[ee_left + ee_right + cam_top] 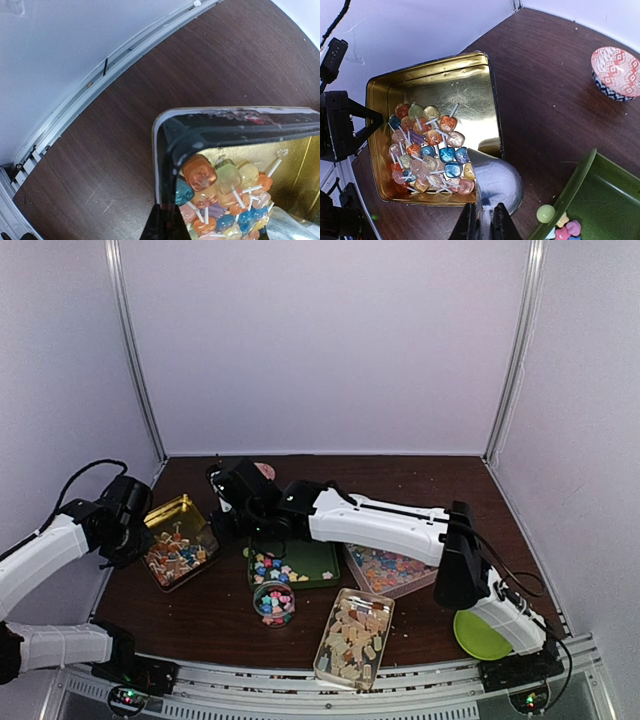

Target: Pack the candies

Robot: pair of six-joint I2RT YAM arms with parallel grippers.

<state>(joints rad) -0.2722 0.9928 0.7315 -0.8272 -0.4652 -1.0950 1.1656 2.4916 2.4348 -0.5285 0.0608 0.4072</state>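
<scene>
Pastel star candies (270,568) lie in a green tray (318,562), and more fill a small glass jar (274,602). Beige chunky candies (352,635) fill a clear tub. My right gripper (485,220) (232,518) is shut on the handle of a clear plastic scoop (497,182). The scoop's bowl hangs over the near rim of a gold tin (432,67), against the heap of small lollipops (427,150) inside. My left gripper (165,227) (145,538) is shut on the tin's rim (159,150) at its left corner. The green tray's edge (580,185) and a few stars (567,231) show at lower right.
A flat tray of mixed coloured sweets (390,568) lies under my right arm. A lime green dish (480,635) sits by the right base. A patterned bowl (617,72) stands behind the green tray. White walls enclose the table on three sides.
</scene>
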